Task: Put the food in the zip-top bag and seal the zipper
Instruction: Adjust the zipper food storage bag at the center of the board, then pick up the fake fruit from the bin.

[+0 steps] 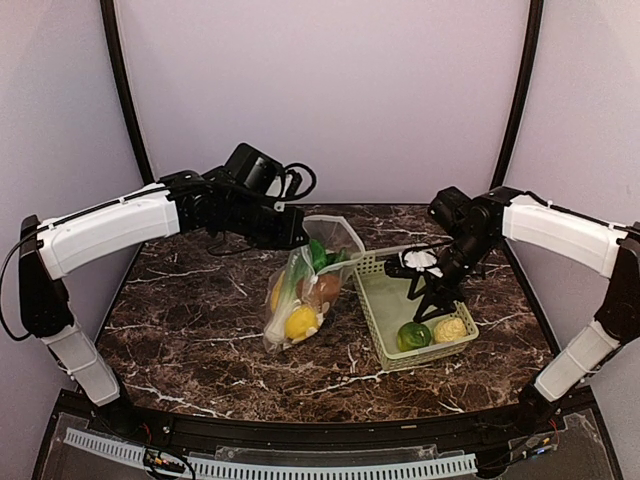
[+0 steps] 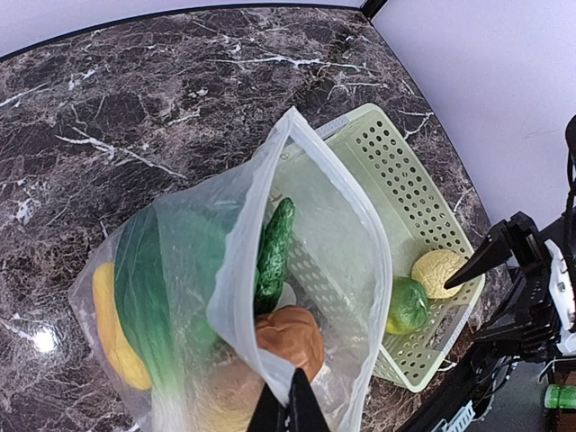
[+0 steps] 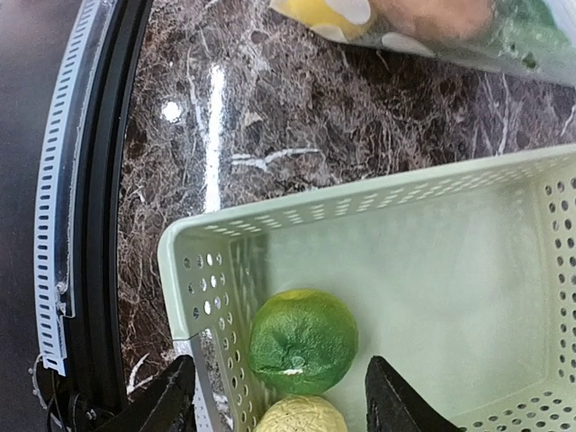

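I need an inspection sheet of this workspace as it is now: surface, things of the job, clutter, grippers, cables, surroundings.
Surface: dark marble table, no spill seen.
Job's things: clear dotted bag, mouth open and lifted, holds a lemon, a brown fruit and a green vegetable. A green fruit and a pale bumpy fruit lie in the basket.
Clutter: nothing seen.
Grippers: left gripper shut on the bag's mouth edge; right gripper open over the green fruit.
Cables: black cable looping at the left wrist.
Surroundings: plain pale walls.
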Robot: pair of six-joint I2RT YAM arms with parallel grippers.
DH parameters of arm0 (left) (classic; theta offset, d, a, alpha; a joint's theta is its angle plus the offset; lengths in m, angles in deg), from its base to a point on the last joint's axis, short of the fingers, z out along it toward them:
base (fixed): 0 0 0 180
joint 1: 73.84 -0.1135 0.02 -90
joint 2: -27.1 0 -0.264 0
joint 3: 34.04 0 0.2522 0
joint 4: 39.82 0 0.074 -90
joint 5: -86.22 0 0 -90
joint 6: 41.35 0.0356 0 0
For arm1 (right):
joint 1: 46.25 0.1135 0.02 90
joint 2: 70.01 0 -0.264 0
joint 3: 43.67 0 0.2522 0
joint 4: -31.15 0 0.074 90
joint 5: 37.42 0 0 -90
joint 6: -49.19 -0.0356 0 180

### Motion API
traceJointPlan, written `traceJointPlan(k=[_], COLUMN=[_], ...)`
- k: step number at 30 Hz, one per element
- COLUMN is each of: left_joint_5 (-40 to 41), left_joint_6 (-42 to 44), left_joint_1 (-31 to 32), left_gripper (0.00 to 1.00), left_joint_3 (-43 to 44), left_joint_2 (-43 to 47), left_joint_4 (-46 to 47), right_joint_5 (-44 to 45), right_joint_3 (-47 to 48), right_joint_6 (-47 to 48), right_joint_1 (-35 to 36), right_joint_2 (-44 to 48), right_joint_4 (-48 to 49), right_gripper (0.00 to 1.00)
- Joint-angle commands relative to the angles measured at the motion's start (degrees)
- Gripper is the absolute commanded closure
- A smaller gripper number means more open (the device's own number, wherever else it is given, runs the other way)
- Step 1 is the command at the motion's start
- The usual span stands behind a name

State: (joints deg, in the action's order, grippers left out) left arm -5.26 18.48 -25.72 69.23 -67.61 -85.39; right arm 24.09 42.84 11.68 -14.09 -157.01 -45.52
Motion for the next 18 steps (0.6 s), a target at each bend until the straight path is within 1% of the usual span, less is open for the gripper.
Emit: traceJointPlan(k=[1, 6, 11, 18], left_joint_5=[0.3, 0.3, 0.4, 0.3], left_joint_6=[0.6, 0.3, 0.2, 0.0], left_joint_1=[-0.2, -0.2, -0.2, -0.2], left_gripper=[0.99, 0.99, 0.99, 0.99], left_joint_3=[-1.5, -2.6, -3.3, -3.9], left_joint_2=[3.4, 4.1, 4.7, 4.9], left_joint_4=[0.5, 1.0, 1.2, 1.6], right_joint_5=[4.4, 6.0, 6.2, 5.8], right_joint_3=[-2.9, -5.2, -6.2, -6.6], right_joint_6=[-0.3, -1.1, -0.9, -0.8], right_joint_1=[-0.5, -0.5, -0.5, -0.5], right_joint_2=[0.3, -3.3, -6.7, -10.1], right_joint_4=[4.6, 6.9, 6.8, 5.8], right_gripper=[0.35, 0.3, 0.29, 0.23])
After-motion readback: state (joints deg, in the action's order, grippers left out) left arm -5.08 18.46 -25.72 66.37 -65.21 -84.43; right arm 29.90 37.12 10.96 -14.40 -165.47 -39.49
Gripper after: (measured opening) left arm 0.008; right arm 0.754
